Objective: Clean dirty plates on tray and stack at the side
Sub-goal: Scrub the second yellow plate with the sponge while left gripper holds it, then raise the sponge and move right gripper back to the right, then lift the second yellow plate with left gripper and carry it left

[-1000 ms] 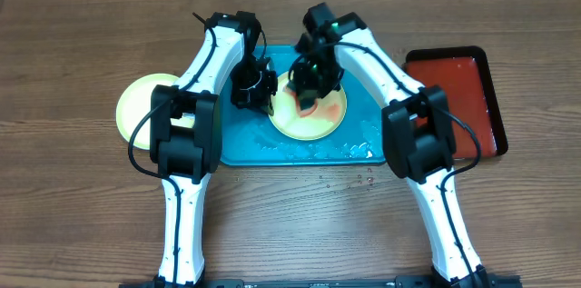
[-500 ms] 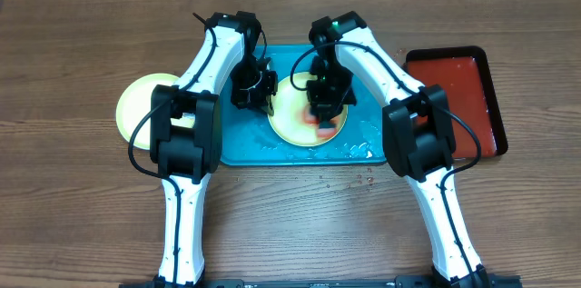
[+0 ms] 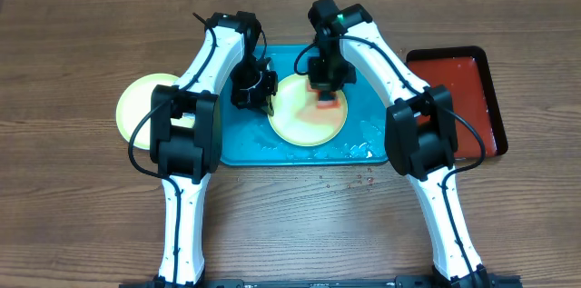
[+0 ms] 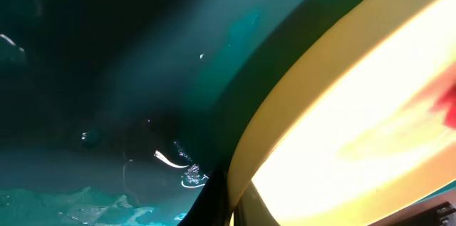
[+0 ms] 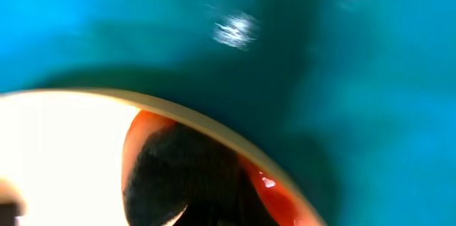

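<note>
The right tool is pressed together on a small red-orange pad, held against the upper right part of a round yellow-green plastic plate. The left tool is pressed together at that plate's left rim, probably pinching it, though its close view is blurred. The plate lies in the large teal-blue rectangular plastic tray on the wooden table. A second yellow-green plate lies left of the tray, and a dark red black-rimmed tray lies right of it.

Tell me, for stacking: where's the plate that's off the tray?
Overhead, the yellow-green plate lies on the table, just left of the teal tray.
</note>
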Motion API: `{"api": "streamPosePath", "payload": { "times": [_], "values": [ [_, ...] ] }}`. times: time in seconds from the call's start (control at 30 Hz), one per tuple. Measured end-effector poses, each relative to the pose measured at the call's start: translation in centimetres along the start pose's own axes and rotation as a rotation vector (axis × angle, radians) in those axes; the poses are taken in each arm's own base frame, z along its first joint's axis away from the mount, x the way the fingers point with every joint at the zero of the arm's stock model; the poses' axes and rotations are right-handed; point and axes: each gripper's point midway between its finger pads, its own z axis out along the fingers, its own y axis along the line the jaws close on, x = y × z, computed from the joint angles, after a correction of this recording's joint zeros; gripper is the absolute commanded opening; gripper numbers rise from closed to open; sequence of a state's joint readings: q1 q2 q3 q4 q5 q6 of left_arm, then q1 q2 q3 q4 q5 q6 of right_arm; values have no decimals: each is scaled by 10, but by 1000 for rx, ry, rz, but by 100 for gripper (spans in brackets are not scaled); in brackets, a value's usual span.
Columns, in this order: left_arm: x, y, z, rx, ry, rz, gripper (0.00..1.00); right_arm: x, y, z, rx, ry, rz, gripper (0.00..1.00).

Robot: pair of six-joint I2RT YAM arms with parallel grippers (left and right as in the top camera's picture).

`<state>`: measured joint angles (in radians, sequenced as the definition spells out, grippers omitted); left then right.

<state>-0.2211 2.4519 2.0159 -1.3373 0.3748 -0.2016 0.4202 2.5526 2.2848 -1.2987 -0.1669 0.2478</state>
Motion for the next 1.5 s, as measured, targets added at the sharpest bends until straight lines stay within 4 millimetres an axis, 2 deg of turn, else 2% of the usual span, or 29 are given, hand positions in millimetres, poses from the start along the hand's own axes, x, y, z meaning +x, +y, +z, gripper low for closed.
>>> {"api": "streamPosePath", "payload": {
  "times": [0.13, 0.3, 0.43, 0.57, 0.7, 0.8, 0.97, 1.07, 1.17, 1.23, 1.43, 1.5],
  "values": [
    [0, 0, 0, 0, 0, 0, 4, 6, 21, 2, -125, 37, -46, 4],
    [0, 0, 0, 0, 0, 0, 4, 29, 35, 3, -233, 146, -78, 4],
    [0, 0, 0, 0, 0, 0, 4, 43, 35, -2, -269, 209, -82, 4],
    [0, 0, 0, 0, 0, 0, 4, 42, 22, -11, -291, 219, -51, 4],
    [0, 0, 0, 0, -1, 20, 4, 29, -2, -46, -308, 149, -15, 4],
    [0, 0, 0, 0, 0, 38, 4, 19, -23, -99, -324, 48, 9, 4],
    [-1, 1, -2, 5, -5, 48, 4, 22, -56, -188, -334, -129, 38, 4],
    [-4, 3, -8, -15, -34, 59, 4, 23, -65, -201, -332, -157, 51, 4],
    [-11, 9, -23, -83, -99, 74, 4, 22, -72, -200, -328, -158, 66, 4],
    [-11, 12, -41, -128, -147, 83, 4, 20, -74, -200, -327, -162, 67, 4],
    [-1, 6, -120, -222, -352, 111, 4, 18, -78, -200, -312, -175, 64, 4],
    [5, 6, -141, -250, -403, 110, 4, 18, -78, -200, -311, -174, 64, 4]
  ]
}}
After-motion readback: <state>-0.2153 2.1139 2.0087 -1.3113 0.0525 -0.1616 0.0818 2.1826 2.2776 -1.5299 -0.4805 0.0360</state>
